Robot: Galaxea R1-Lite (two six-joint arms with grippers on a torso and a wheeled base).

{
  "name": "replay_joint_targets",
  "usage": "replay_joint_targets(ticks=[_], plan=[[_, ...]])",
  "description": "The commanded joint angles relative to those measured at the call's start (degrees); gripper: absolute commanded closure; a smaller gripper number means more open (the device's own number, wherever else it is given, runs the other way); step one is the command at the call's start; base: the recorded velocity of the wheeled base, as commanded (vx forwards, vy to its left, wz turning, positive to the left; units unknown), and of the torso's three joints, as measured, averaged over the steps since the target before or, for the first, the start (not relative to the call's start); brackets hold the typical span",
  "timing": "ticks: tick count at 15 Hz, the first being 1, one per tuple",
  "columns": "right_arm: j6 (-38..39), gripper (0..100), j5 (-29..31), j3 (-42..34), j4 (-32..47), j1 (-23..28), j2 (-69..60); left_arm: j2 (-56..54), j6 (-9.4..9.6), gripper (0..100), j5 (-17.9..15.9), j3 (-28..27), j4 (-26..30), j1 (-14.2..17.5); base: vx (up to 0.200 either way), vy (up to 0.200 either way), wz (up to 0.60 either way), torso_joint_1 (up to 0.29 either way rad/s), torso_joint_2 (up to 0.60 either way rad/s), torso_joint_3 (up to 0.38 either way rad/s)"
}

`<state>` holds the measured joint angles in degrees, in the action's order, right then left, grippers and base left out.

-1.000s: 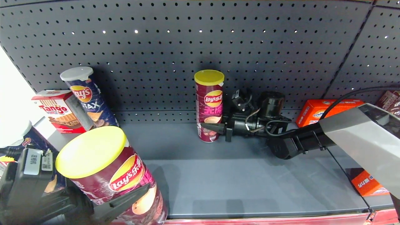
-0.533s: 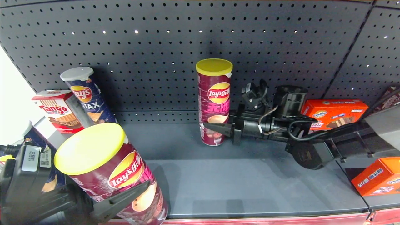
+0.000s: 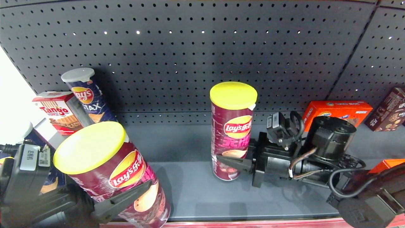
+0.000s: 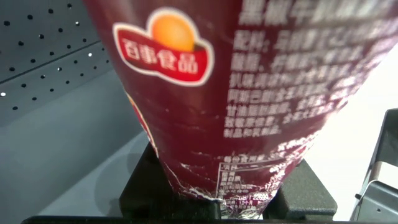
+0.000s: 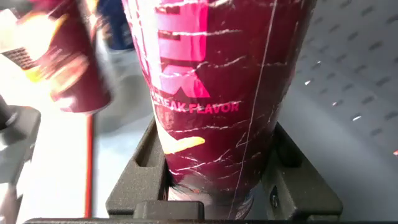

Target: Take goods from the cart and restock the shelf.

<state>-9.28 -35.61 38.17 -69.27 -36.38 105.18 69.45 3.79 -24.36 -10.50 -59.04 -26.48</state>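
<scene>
Two maroon chip cans with yellow lids are in hand. My left gripper [image 3: 126, 198] is shut on one can [image 3: 107, 167], which tilts above the shelf's front left corner; the left wrist view has this can [image 4: 230, 93] close up between the gripper's [image 4: 217, 196] jaws. My right gripper [image 3: 226, 162] is shut low on the other can [image 3: 233, 126], held upright over the middle of the shelf board [image 3: 190, 190]. Whether its base touches the board I cannot tell. The right wrist view shows that can [image 5: 217, 93] in the gripper [image 5: 217, 190].
A blue can with a grey lid [image 3: 88, 95] and a wafer box [image 3: 60, 110] stand at the back left. An orange box [image 3: 338, 112] and a dark brown box [image 3: 387, 110] sit at the back right. Another orange box [image 3: 386, 164] lies by the right edge. A pegboard wall [image 3: 190, 47] backs the shelf.
My right gripper has carried its can from the back of the shelf toward the front and a little right. The left gripper and its can have barely shifted.
</scene>
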Motion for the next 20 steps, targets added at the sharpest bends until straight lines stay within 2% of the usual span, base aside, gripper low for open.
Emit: replay_joint_targets(ticks=[1, 6, 11, 13, 14, 20], plan=[[0.05, 100, 0.19, -4.59, -2.28, -0.80, 0.64, -0.02, -0.01, 100, 0.01, -0.49, -0.02, 0.02, 0.000, 0.000, 0.00, 0.000, 0.00, 0.000], [-0.04, 100, 0.28, -9.34, -8.08, -1.24, 4.16, 0.16, -0.01, 100, -0.16, -1.02, -0.02, 0.99, 0.000, 0.000, 0.00, 0.000, 0.00, 0.000], [-0.22, 100, 0.54, -10.83, -11.50, -1.33, 6.62, 0.16, -0.01, 100, -0.25, -0.93, 0.06, 1.25, 0.000, 0.000, 0.00, 0.000, 0.00, 0.000], [-0.39, 100, 3.88, -11.19, -11.68, -2.12, 6.53, 0.16, -0.01, 100, -0.25, -0.75, -0.02, 1.25, 0.000, 0.000, 0.00, 0.000, 0.00, 0.000], [-0.39, 0, 4.23, -11.19, -11.68, -2.21, 6.26, 0.16, -0.01, 100, -0.25, -0.75, 0.06, 1.25, 0.000, 0.000, 0.00, 0.000, 0.00, 0.000], [-0.48, 0, 5.37, -13.65, -12.74, -1.77, 3.01, 0.07, -0.01, 100, -0.25, -0.40, -0.02, 1.25, 0.000, 0.000, 0.00, 0.000, 0.00, 0.000]])
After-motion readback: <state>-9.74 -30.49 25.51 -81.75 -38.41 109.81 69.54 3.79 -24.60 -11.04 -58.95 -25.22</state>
